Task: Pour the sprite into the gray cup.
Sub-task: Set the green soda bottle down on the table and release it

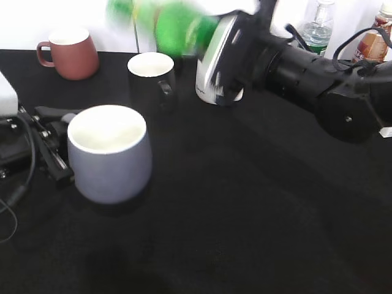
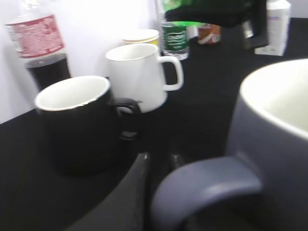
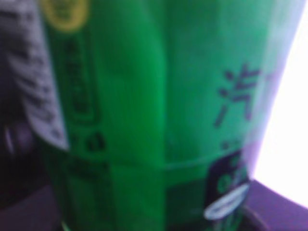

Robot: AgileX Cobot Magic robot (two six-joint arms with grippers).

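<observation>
Bright-green sprite point(image 1: 174, 24), blue-gray cup point(image 1: 110, 156) with white inside, black mug point(image 1: 152, 76), reddish-brown mug point(image 1: 68, 54).

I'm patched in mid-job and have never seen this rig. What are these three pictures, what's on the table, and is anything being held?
It is a two-armed robot with a camera on each wrist, plus one outside camera looking down at the black table.

In the outside view, the right gripper holds the green Sprite bottle tipped sideways in the air, blurred. The gray cup is held up in front, empty and dry-looking, with the left gripper gripping its handle. Behind are a black mug, a reddish-brown mug and a white mug.

The left wrist view looks past the gray cup's handle; that gripper grips it. A cola bottle stands at the back.

The right wrist view is filled by the bottle's label.
</observation>
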